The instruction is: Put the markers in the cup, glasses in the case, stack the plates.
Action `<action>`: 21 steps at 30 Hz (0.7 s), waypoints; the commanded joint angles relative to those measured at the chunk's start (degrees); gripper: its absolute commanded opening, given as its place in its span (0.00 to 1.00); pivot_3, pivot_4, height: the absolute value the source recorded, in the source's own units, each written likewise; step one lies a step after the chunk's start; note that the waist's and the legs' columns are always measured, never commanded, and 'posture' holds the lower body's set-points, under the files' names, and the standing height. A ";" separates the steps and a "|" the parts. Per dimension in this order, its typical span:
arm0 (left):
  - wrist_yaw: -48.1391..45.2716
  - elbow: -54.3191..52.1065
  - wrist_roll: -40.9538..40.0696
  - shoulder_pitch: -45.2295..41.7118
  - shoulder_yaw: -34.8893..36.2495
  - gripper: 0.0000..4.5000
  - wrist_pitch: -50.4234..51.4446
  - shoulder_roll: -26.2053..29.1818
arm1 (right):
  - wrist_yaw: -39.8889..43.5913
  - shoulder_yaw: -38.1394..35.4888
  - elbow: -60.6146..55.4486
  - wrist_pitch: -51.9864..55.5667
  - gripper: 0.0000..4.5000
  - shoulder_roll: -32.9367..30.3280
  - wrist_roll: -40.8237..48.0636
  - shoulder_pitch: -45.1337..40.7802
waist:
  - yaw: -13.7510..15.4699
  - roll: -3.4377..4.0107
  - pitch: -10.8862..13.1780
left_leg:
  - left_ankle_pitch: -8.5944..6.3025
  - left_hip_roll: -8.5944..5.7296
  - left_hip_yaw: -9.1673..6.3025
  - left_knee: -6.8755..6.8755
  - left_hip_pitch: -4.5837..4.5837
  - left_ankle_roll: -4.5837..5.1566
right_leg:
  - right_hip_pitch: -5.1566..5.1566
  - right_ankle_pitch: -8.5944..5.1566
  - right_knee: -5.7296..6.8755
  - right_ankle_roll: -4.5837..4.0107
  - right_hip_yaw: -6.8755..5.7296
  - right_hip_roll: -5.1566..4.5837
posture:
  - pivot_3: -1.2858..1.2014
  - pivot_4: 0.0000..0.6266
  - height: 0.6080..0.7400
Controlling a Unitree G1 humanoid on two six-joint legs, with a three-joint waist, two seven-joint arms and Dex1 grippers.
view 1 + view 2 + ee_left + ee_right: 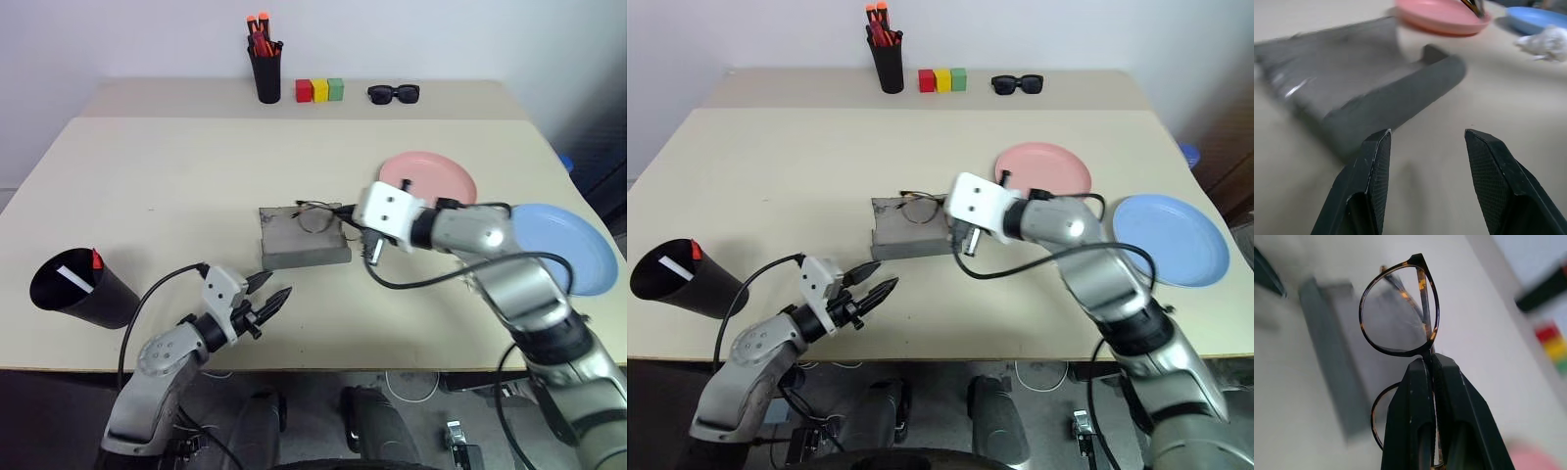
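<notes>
The grey case (pixel 304 240) lies mid-table and looks open. My right gripper (pixel 1431 363) is shut on the bridge of the thin-framed glasses (pixel 1398 308) and holds them just above the case's far right part (pixel 318 213). My left gripper (pixel 269 294) hovers open and empty in front of the case, near the table's front edge, its fingers (pixel 1376 166) pointing at it. The black cup (pixel 73 289) lies tilted at the near left with a white marker (pixel 73 279) and a red-capped marker (pixel 96 259) inside. The pink plate (pixel 431 176) and the blue plate (pixel 568 245) sit side by side at the right, not stacked.
At the table's far edge stand a slim black pen holder (pixel 266 73) with orange-capped pens, red, yellow and green blocks (pixel 320 90), and chunky black sunglasses (pixel 394 94). My right forearm reaches across in front of both plates.
</notes>
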 commanded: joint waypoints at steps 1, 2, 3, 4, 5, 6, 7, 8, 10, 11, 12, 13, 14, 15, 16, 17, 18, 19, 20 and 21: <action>0.85 -3.57 -1.07 1.76 1.32 0.54 -1.44 0.04 | 1.14 2.90 8.21 -7.68 0.01 3.98 -2.99 -4.39 | -0.26 -0.01 0.00 | 0.00 -0.01 0.01 0.01 -0.02 0.00 | 0.02 0.00 -0.04 0.00 0.00 -0.03 | 0.52 0.24 1.00; 1.13 -3.99 -1.07 2.37 1.58 0.54 -1.69 -0.01 | 1.40 3.70 10.97 -9.63 0.01 5.27 -3.63 -5.45 | -0.43 -0.01 0.00 | 0.00 -0.01 0.08 0.01 -0.01 0.00 | 0.02 0.01 -0.06 0.00 0.02 -0.06 | 0.52 0.24 1.00; 1.53 -4.42 -1.12 2.82 1.84 0.54 -1.75 -0.15 | 1.64 4.29 13.46 -11.39 0.01 6.17 -4.29 -6.07 | -0.54 0.00 0.00 | 0.00 -0.01 0.11 0.01 0.00 0.00 | 0.01 0.02 -0.05 0.00 0.03 -0.07 | 0.52 0.24 1.00; 1.83 -4.70 -1.15 3.07 1.95 0.54 -1.78 -0.24 | 1.90 4.47 15.13 -12.72 0.01 6.72 -4.77 -6.36 | -0.56 0.00 0.00 | 0.00 -0.01 0.11 0.00 0.02 0.00 | 0.00 0.02 -0.04 0.00 0.03 -0.06 | 0.52 0.24 1.00; 2.28 -5.04 -1.04 3.38 2.05 0.54 -1.83 -0.29 | 2.11 4.81 16.95 -14.27 0.01 7.00 -5.50 -6.50 | -0.44 0.00 0.00 | 0.00 0.00 0.11 -0.03 0.03 0.00 | -0.02 0.02 0.00 -0.01 0.03 -0.06 | 0.52 0.24 1.00; 2.62 -5.29 -0.97 3.66 2.11 0.54 -1.87 -0.30 | 2.32 4.95 18.29 -15.35 0.01 7.26 -6.02 -6.53 | -0.32 0.00 0.00 | 0.00 0.00 0.04 -0.03 0.02 0.00 | -0.02 0.02 0.01 -0.01 0.00 -0.04 | 0.52 0.24 1.00; 2.92 -5.47 -0.82 3.98 2.06 0.54 -2.02 -0.31 | 2.56 4.95 19.26 -16.06 0.01 7.50 -6.42 -6.36 | -0.30 0.01 0.01 | 0.00 0.00 0.02 -0.04 0.02 0.00 | -0.02 0.02 0.01 -0.01 -0.01 -0.02 | 0.52 0.24 1.00; 3.16 -5.59 -0.69 4.25 1.96 0.54 -2.18 -0.31 | 2.74 4.92 19.98 -16.58 0.01 7.72 -6.78 -6.14 | -0.36 0.01 0.01 | 0.00 0.00 0.02 -0.05 0.02 0.00 | -0.03 0.02 0.02 -0.01 -0.01 -0.01 | 0.52 0.24 1.00; 3.47 -5.80 -0.51 4.76 1.67 0.54 -2.46 -0.34 | 2.94 4.79 20.61 -17.38 0.01 8.09 -7.45 -5.43 | -0.44 0.01 0.01 | 0.00 0.00 0.05 -0.05 0.02 0.00 | -0.03 0.02 0.02 -0.01 0.00 -0.02 | 0.52 0.24 1.00; 3.60 -5.87 -0.42 4.92 1.50 0.54 -2.56 -0.36 | 3.40 4.64 20.62 -17.18 0.01 8.30 -7.29 -5.00 | -0.47 0.01 0.01 | 0.00 0.00 0.05 -0.05 0.02 0.00 | -0.03 0.02 0.02 -0.01 0.00 -0.02 | 0.52 0.24 1.00; 3.70 -5.93 -0.36 5.04 1.38 0.54 -2.64 -0.34 | 4.08 4.51 20.39 -16.84 0.01 8.44 -6.98 -4.56 | -0.50 0.02 0.01 | 0.00 0.01 0.04 -0.05 0.03 0.00 | -0.03 0.02 0.02 -0.02 0.00 -0.01 | 0.52 0.24 1.00; 3.81 -5.92 -0.35 5.07 1.30 0.54 -2.65 -0.32 | 4.53 4.37 20.02 -16.68 0.01 8.50 -6.83 -4.14 | -0.51 0.02 0.01 | 0.00 0.01 0.04 -0.05 0.04 0.00 | -0.03 0.02 0.02 -0.02 0.00 -0.01 | 0.52 0.24 1.00; 3.94 -5.82 -0.44 4.94 1.33 0.54 -2.51 -0.30 | 4.70 4.16 19.61 -16.35 0.01 8.62 -6.81 -3.79 | -0.50 0.02 0.01 | 0.00 0.01 0.04 -0.05 0.04 0.00 | -0.03 0.02 0.02 -0.02 0.00 -0.01 | 0.52 0.24 1.00; 4.13 -5.81 -0.62 4.54 1.40 0.54 -2.11 -0.27 | 4.63 3.87 19.24 -15.98 0.15 8.77 -6.88 -3.51 | -0.49 0.02 0.01 | 0.00 0.01 0.04 -0.05 0.03 0.00 | -0.03 0.02 0.02 -0.02 0.00 0.00 | 0.52 0.24 1.00; 4.39 -5.89 -0.82 3.93 1.47 0.54 -1.51 -0.21 | 4.61 3.55 18.68 -15.55 0.20 8.83 -6.88 -3.22 | -0.48 0.02 0.01 | 0.00 0.01 0.04 -0.05 0.03 0.00 | -0.03 0.02 0.02 -0.02 0.00 0.00 | 0.52 0.24 1.00; 4.60 -5.98 -1.01 3.40 1.54 0.54 -0.94 -0.15 | 4.66 3.27 18.04 -15.12 0.33 8.85 -6.83 -2.95 | -0.44 0.02 0.01 | 0.00 0.01 0.05 -0.05 0.03 0.00 | -0.03 0.02 0.02 -0.02 0.00 0.00 | 0.52 0.24 1.00; 4.90 -6.13 -1.20 2.69 1.57 0.54 -0.14 -0.10 | 4.64 2.86 17.19 -14.66 0.41 8.82 -6.66 -2.62 | -0.40 0.02 0.01 | 0.00 0.01 0.04 -0.05 0.03 0.00 | -0.03 0.02 0.02 -0.02 0.00 0.00 | 0.52 0.24 1.00; 5.29 -6.27 -1.41 1.97 1.64 0.54 0.75 -0.06 | 4.56 2.46 16.39 -14.24 0.53 8.83 -6.50 -2.33 | -0.42 0.02 0.01 | 0.00 0.01 0.03 -0.04 0.03 0.00 | -0.03 0.02 0.02 -0.03 0.00 0.00 | 0.52 0.24 1.00; 6.02 -6.42 -2.14 0.77 1.97 0.54 2.30 -0.30 | 4.38 1.92 15.46 -13.76 0.64 8.82 -6.28 -2.01 | -0.43 0.02 0.01 | 0.00 0.00 0.04 -0.04 0.03 0.00 | -0.03 0.02 0.03 -0.02 0.00 0.00 | 0.52 0.24 1.00; 6.67 -6.61 -3.25 -0.42 2.44 0.54 3.95 -0.61 | 4.24 1.44 14.58 -13.32 0.64 8.77 -6.12 -1.72 | -0.43 0.02 0.01 | 0.00 0.00 0.03 -0.04 0.03 0.00 | -0.02 0.02 0.03 -0.02 0.00 0.01 | 0.52 0.24 1.00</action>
